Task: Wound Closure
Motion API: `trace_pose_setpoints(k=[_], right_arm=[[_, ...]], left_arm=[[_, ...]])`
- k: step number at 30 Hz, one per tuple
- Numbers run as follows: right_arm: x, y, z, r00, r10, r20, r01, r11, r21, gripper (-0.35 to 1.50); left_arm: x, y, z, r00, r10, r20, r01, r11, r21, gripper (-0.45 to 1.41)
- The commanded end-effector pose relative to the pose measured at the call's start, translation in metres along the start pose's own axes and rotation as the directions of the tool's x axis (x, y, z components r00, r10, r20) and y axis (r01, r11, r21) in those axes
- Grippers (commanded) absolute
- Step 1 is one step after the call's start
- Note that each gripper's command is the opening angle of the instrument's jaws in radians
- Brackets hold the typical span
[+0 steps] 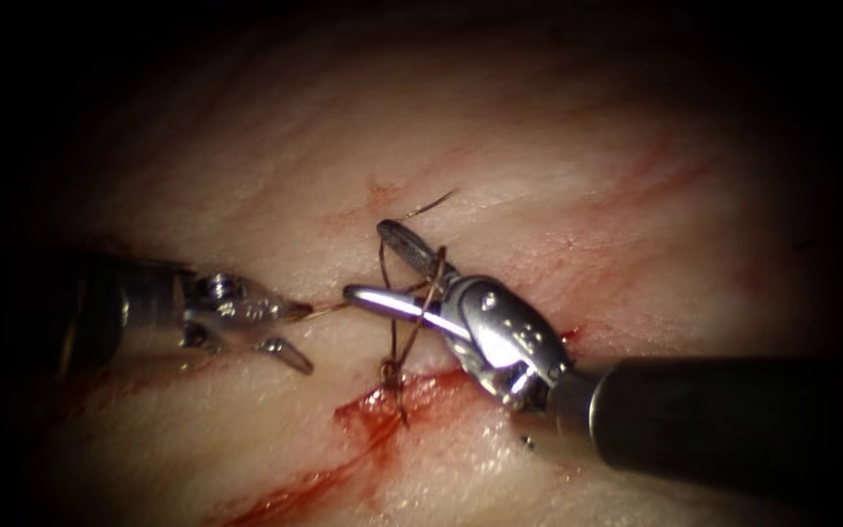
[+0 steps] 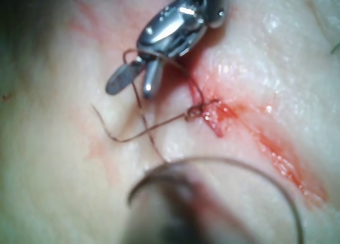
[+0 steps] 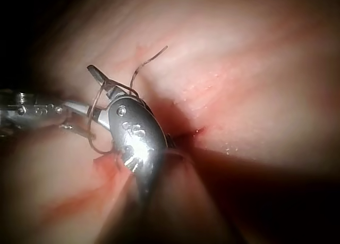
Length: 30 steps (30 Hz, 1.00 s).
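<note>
The thread [image 1: 394, 337] rises from a knot [image 1: 391, 371] at the cut [image 1: 382, 405] in the tissue [image 1: 246, 224] and loops around my right tool [image 1: 387, 268], whose jaws gape wide with nothing gripped. One strand runs left into my left tool [image 1: 290, 332]; its jaws stand apart, and I cannot tell whether they grip it.

No readable text

No letters, numbers, brand marks or signs can be read in any view. The right gripper [image 1: 382, 265] carries only small round studs or rivets on its metal body, seen also in the right wrist view, and these form no characters. The tissue [image 1: 558, 156] bears no label.
</note>
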Motion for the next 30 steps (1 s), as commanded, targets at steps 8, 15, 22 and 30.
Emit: trace_pose_setpoints(k=[8,15,22,30], right_arm=[[0.0006,-0.0003,-0.0008,0.999,-0.034,0.005,0.034,0.996,-0.082,0.99],[-0.0009,-0.0001,-0.0006,0.988,-0.047,0.15,0.062,0.993,-0.098,0.99],[-0.0026,0.002,0.0007,0.95,0.078,0.301,-0.029,0.986,-0.163,1.06],[-0.0029,0.0036,0.0015,0.925,0.224,0.306,-0.159,0.962,-0.223,1.08]], left_arm=[[-0.0012,0.0,0.0014,1.0,0.002,0.01,-0.002,1.0,0.002,-0.13],[-0.0006,0.001,0.0005,1.0,-0.005,0.012,0.005,1.0,-0.007,-0.45],[0.0017,0.0032,-0.003,1.0,-0.011,0.024,0.011,1.0,-0.006,-0.45],[0.0047,0.0044,-0.0055,1.0,0.001,0.003,-0.001,1.0,-0.008,-0.45]])
